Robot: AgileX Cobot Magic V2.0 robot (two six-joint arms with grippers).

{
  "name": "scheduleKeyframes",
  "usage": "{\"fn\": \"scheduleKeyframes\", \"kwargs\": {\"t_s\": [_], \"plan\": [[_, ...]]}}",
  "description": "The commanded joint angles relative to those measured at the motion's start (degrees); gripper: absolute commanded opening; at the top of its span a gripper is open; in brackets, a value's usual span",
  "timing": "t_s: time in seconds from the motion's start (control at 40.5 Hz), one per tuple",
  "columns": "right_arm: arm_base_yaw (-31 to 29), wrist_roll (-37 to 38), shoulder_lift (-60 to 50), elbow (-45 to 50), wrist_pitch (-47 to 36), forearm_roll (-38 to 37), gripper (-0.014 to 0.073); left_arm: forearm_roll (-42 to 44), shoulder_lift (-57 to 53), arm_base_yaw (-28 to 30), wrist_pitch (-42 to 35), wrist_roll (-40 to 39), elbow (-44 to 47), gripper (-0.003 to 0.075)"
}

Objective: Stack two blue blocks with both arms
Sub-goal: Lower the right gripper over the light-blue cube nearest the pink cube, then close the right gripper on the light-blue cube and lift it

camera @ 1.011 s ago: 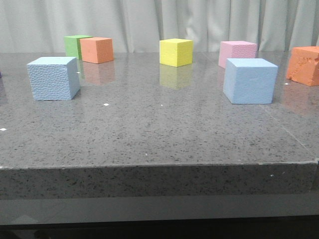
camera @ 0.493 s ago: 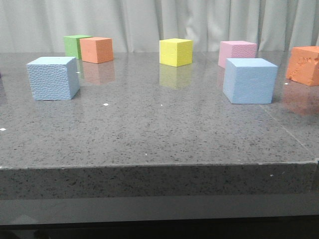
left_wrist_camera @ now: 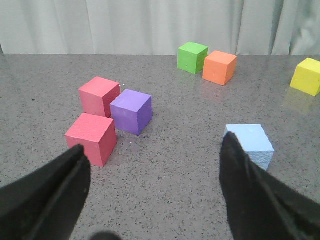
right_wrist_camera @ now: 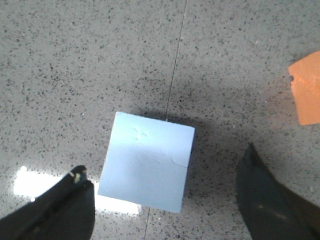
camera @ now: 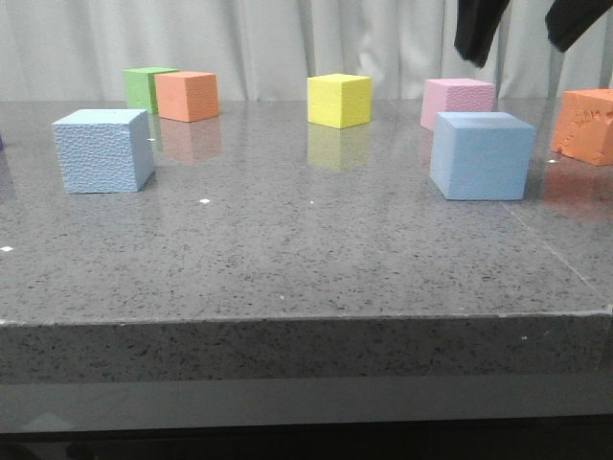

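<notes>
Right hand [camera: 522,29] has come into the front view at the top since half a second ago; blocks unmoved. It hangs above the smooth blue block [camera: 481,155], fingers spread wide, nothing held. In its wrist view the block [right_wrist_camera: 146,161] lies between the two fingers [right_wrist_camera: 60,210], turned a little against their line.

Left hand [left_wrist_camera: 152,190] also wide, empty. Pebbly blue block [left_wrist_camera: 251,145] sits on the bench [camera: 306,240] ahead of it, near its right finger, not centred. The two blues stand well apart, left and right sides of the bench.

Risks, as judged:
- Skewed block: closing may twist it or catch corners, giving a loose hold.
- Pink cube [camera: 458,102] just behind the smooth blue, orange cube [camera: 584,125] near; a drifting descent could knock them.
- Foam squashes; tight grip, crooked stack.
</notes>
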Motion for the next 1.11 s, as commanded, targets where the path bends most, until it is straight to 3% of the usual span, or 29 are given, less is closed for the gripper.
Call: {"fn": "scheduleKeyframes", "kwargs": {"t_s": [0.0, 0.173, 0.765, 0.962, 1.085], "plan": [[0.1, 3.1, -1.0, -2.1, -3.4, -1.4, 0.0582, 0.1, 0.7, -0.3, -4.4, 0.1, -1.8, 0.0532], [-0.1, 10.7, 1.2, -2.1, -7.5, -1.1, 0.0582, 0.1, 0.7, -0.3, -4.4, 0.1, -1.8, 0.0532], [-0.1, 11.1, 9.2, -2.0, -5.7, -0.6, 0.0577, 0.1, 0.7, -0.3, -4.4, 0.1, -1.8, 0.0532], [-0.1, 11.1, 8.6, -2.1, -6.5, -0.4, 0.0471, 0.1, 0.7, -0.3, -4.4, 0.1, -1.8, 0.0532], [-0.1, 11.0, 7.3, -2.1, -6.1, 0.1, 0.0465, 0.1, 0.7, -0.3, -4.4, 0.1, -1.8, 0.0532]]}}
